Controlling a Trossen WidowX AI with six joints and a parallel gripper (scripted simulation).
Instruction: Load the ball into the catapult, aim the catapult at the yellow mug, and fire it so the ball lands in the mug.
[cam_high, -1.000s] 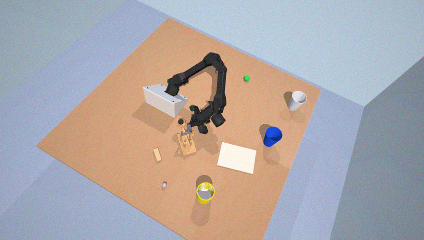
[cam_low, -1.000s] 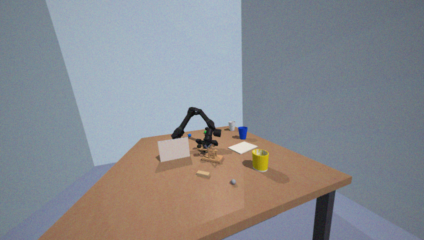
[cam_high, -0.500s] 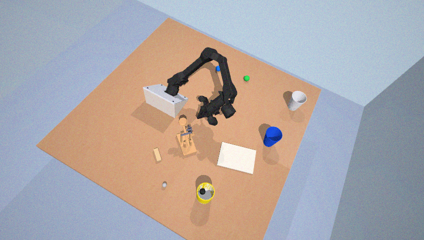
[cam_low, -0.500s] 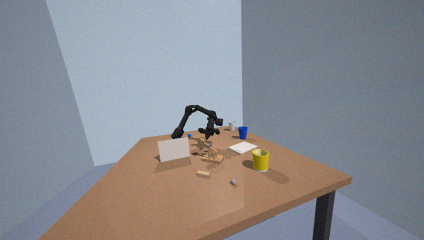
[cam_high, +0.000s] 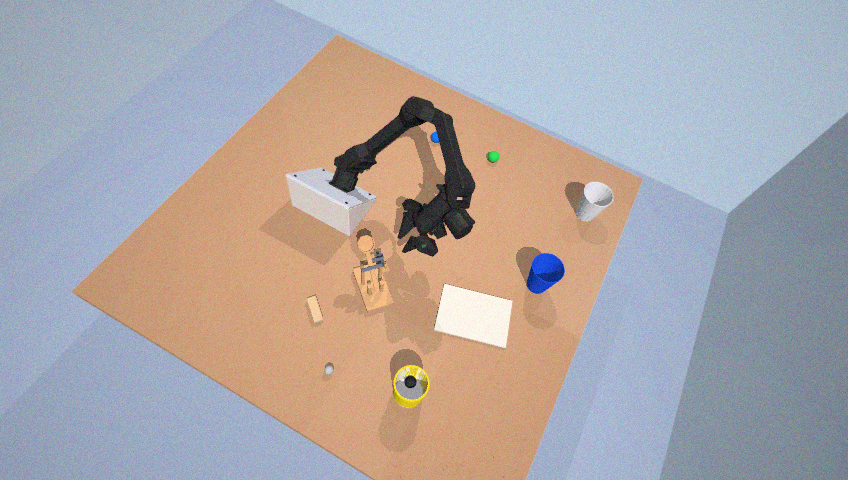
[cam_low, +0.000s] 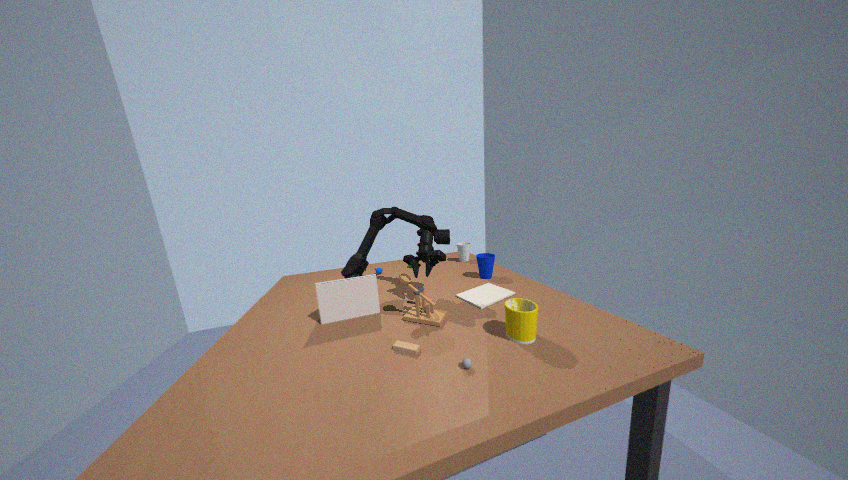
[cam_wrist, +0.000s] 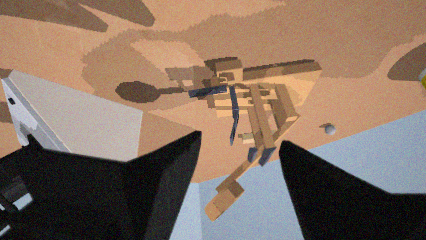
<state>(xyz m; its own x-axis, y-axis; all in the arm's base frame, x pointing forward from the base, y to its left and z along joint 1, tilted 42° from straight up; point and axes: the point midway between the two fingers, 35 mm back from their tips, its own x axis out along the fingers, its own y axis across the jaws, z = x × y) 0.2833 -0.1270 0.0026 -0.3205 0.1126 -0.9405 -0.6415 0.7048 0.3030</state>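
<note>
A black ball (cam_high: 410, 381) lies inside the yellow mug (cam_high: 408, 403) (cam_low: 520, 322). The mug wall hides it in the exterior view, and only an edge of the mug shows in the wrist view. The wooden catapult (cam_high: 380, 300) (cam_low: 423, 318) (cam_wrist: 305, 82) stands on the table near the white base block. Its throwing arm is raised, and no ball shows on its round cup (cam_high: 365, 242) (cam_wrist: 224, 202). My gripper (cam_high: 403, 242) (cam_low: 421, 275) (cam_wrist: 240, 142) is open and empty, above the table beside the catapult, not touching it.
A pale flat board (cam_high: 474, 315) (cam_low: 485, 295) lies between the yellow mug and a blue cup (cam_high: 544, 274) (cam_low: 485, 266). A white cup (cam_high: 593, 202) stands farther back. A wooden block (cam_high: 314, 309) (cam_low: 406, 348), grey ball (cam_high: 329, 369) (cam_wrist: 330, 129), green ball (cam_high: 493, 156) and blue ball (cam_high: 435, 137) lie around.
</note>
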